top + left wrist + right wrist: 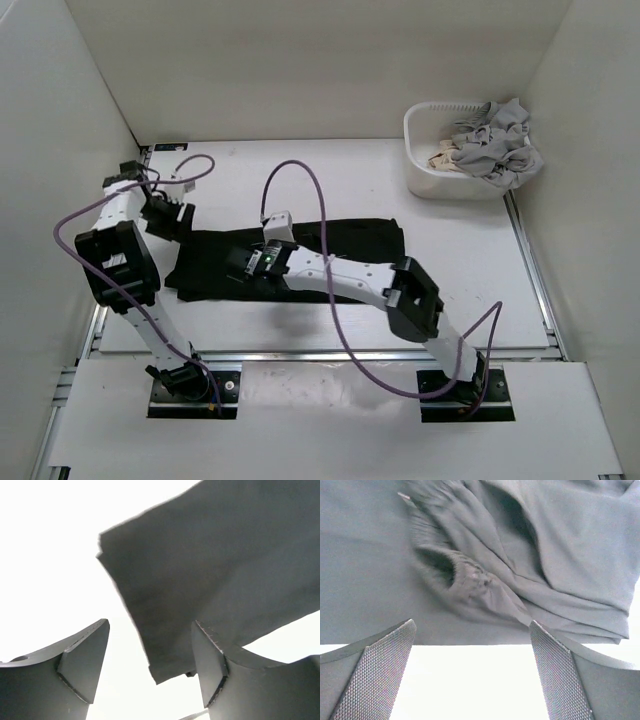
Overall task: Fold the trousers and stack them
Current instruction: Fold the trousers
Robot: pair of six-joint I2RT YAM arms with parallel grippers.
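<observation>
The black trousers (350,245) lie folded in a long flat band across the middle of the table. My left gripper (176,220) hovers at their left end. In the left wrist view its fingers (85,660) stand apart, and a corner of the trousers (225,555) reaches in beside the right finger without being pinched. My right gripper (240,267) is over the left part of the band, near its front edge. Its meshed fingers (380,670) are spread wide with white table between them, and the bunched trousers (370,580) lie just past the tips.
A white basket (425,170) at the back right holds light grey garments (495,145) and a beige cloth (440,158). White walls enclose the table on the left, back and right. Purple cables loop above both arms.
</observation>
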